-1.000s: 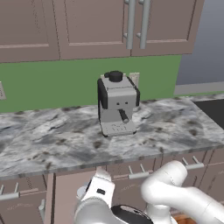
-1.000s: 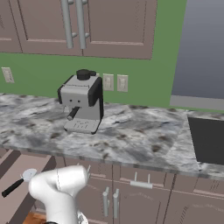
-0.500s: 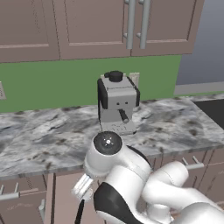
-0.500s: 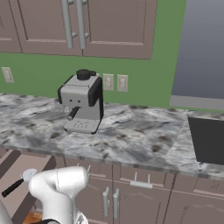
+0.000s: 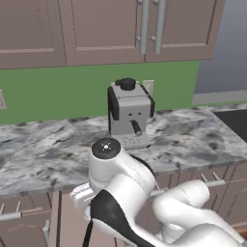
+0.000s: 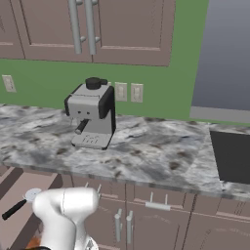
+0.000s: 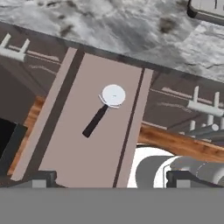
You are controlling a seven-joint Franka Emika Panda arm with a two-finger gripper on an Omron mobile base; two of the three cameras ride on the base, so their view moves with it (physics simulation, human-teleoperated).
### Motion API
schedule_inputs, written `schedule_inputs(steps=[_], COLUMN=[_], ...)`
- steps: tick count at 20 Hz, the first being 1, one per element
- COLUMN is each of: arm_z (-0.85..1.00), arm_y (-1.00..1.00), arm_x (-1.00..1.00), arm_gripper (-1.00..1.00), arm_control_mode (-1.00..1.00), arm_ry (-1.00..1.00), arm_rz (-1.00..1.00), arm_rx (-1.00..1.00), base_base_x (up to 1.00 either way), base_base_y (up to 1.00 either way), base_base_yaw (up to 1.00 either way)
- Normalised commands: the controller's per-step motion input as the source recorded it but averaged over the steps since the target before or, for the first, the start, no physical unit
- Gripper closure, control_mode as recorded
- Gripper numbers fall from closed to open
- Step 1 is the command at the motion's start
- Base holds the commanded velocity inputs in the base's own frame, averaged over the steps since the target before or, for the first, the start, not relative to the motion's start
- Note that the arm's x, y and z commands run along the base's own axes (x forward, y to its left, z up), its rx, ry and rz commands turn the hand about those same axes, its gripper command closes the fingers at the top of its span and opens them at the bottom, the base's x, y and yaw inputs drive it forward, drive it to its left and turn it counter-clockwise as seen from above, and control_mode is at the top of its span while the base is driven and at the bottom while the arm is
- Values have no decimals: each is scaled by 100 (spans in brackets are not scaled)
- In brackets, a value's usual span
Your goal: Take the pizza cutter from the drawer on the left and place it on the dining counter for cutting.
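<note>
The drawer (image 7: 87, 162) stands pulled out under the marbled counter, and its pale brown floor lies below my hand. In it lies the pizza cutter (image 7: 105, 109), round white blade toward the counter, black handle pointing away at a slant. My gripper (image 7: 111, 179) hangs above the drawer, open, nothing between its fingertips (image 7: 41, 178). From the right base view the pizza cutter (image 6: 14, 209) lies in the open drawer (image 6: 29, 183) at the lower left, just left of my white arm (image 6: 66, 210). The dining counter is out of view.
A grey coffee machine (image 5: 129, 113) (image 6: 92, 113) stands on the marbled counter (image 5: 43, 154) against the green wall. Brown wall cabinets (image 5: 106, 29) hang above. A black cooktop (image 6: 232, 156) lies at the right. Shut drawers with silver handles (image 6: 156, 205) flank the open one.
In the left base view my arm has swung up in front of the counter and now covers its front edge. The pizza cutter and the drawer have not moved.
</note>
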Motion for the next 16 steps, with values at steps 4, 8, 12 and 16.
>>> schedule_inputs(steps=[4,8,12,16], arm_z=[-2,-12,-52,-48], arm_y=[-32,-29,0,0], arm_x=[0,-5,0,16], arm_gripper=[-100,-100,-100,-100], arm_control_mode=[-100,-100,-100,-100], arm_ry=[40,45,12,0], arm_rz=[-46,-39,-34,-15], arm_rx=[7,12,0,0], base_base_x=[0,0,0,0], base_base_y=[0,0,0,0], base_base_yaw=[0,0,0,0])
